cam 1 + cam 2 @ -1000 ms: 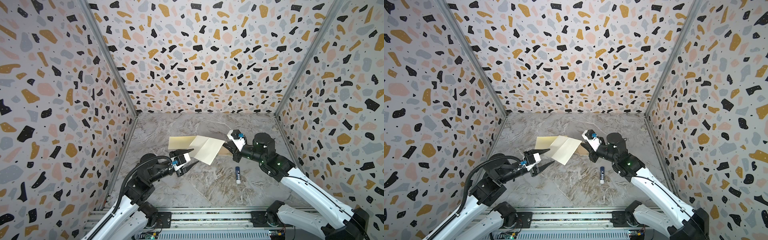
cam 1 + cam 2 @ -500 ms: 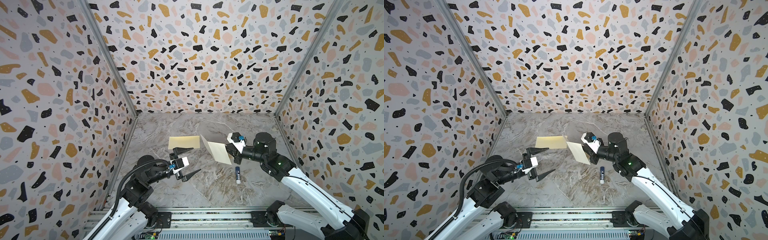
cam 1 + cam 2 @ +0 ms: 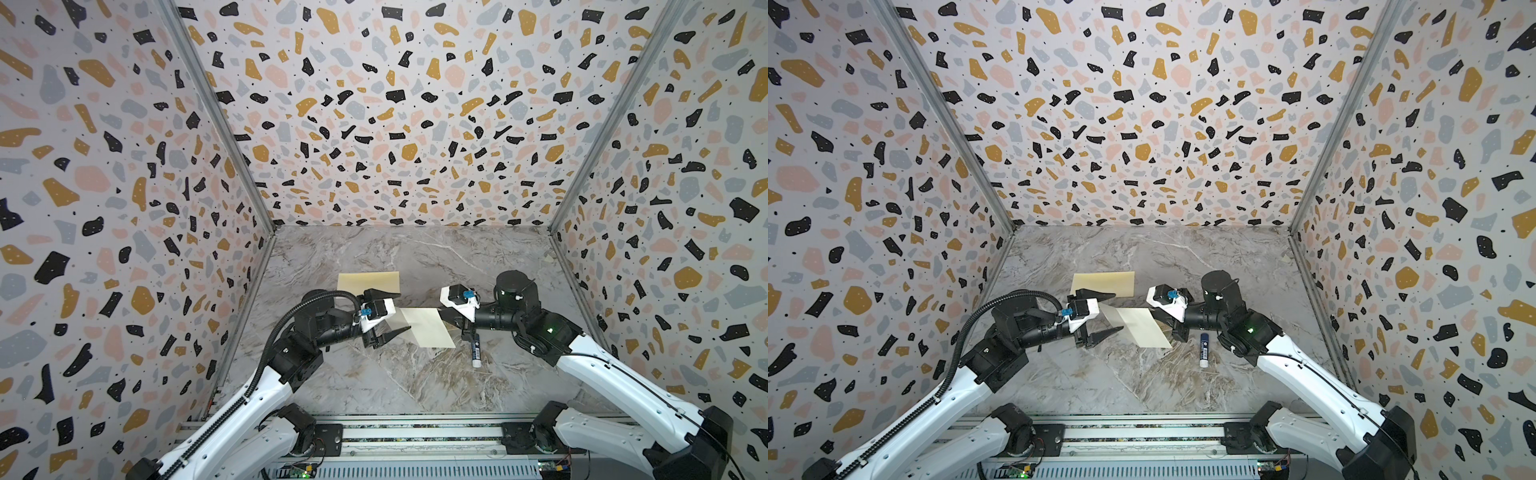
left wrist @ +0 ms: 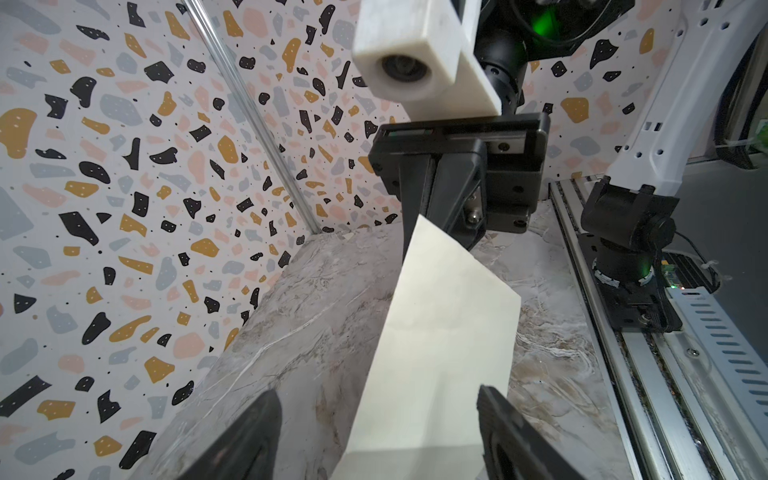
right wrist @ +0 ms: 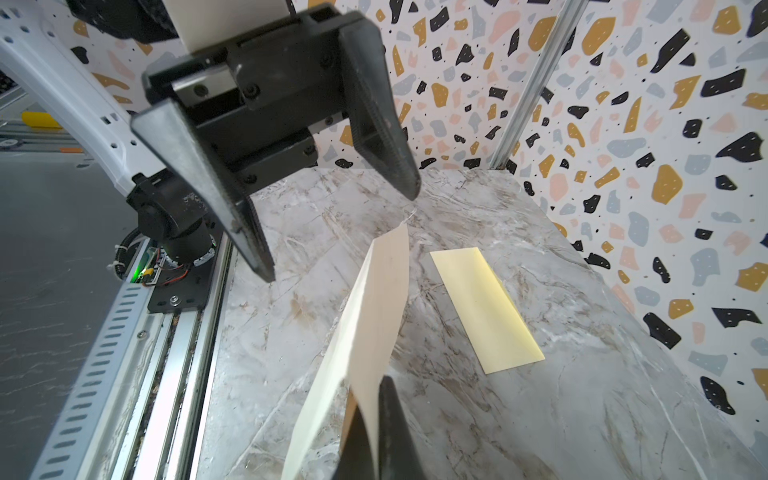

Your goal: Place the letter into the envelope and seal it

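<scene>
The letter (image 3: 428, 328) (image 3: 1142, 328), a folded pale tan sheet, hangs above the marble table with my right gripper (image 3: 449, 326) (image 3: 1163, 326) shut on its right edge. In the right wrist view the letter (image 5: 370, 324) is pinched in that gripper (image 5: 374, 415). My left gripper (image 3: 401, 312) (image 3: 1117, 312) is open, its fingers on either side of the letter's free end without touching it; the left wrist view shows that gripper (image 4: 378, 399) around the letter (image 4: 440, 316). The pale yellow envelope (image 3: 368, 280) (image 3: 1104, 280) (image 5: 484, 307) lies flat behind the left gripper.
A glue stick (image 3: 475, 353) (image 3: 1203, 349) lies on the table just below the right gripper. Speckled walls close the back and both sides. A metal rail (image 3: 415, 432) runs along the table's front edge.
The left gripper opened wide and drew back from the letter, then came forward again with its jaws a little narrower, around the free end. The right gripper swung the letter lower and flatter.
</scene>
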